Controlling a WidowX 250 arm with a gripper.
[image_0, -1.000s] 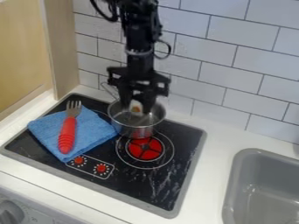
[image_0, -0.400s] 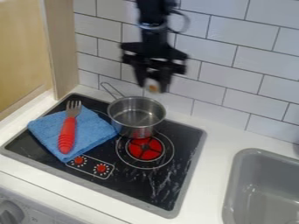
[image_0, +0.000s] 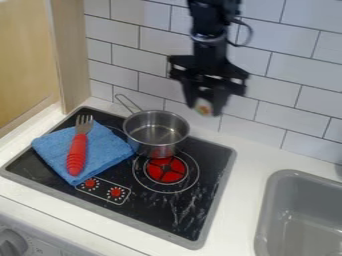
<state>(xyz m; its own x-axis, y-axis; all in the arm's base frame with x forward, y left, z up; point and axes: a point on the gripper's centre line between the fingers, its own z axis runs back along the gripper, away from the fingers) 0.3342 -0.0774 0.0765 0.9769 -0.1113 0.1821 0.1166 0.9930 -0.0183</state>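
My gripper (image_0: 204, 107) hangs in front of the tiled wall, above and to the right of the metal pot, and is shut on a small whitish object (image_0: 203, 107) with an orange-red patch. What the object is I cannot tell. The pot (image_0: 157, 131) stands at the back of the black stove, its wire handle pointing to the wall. A fork with a red handle (image_0: 77, 154) lies on the folded blue cloth (image_0: 101, 151) on the stove's left part.
The black stove top (image_0: 175, 212) has a red burner (image_0: 165, 170) in front of the pot and two red knobs nearer the front. A grey sink (image_0: 300, 215) is at the right. A wooden panel (image_0: 72, 55) stands at the left, and white tiles line the back.
My gripper has risen out of the pot and moved right, carrying the small whitish object with it. Pot, cloth and fork have stayed where they were.
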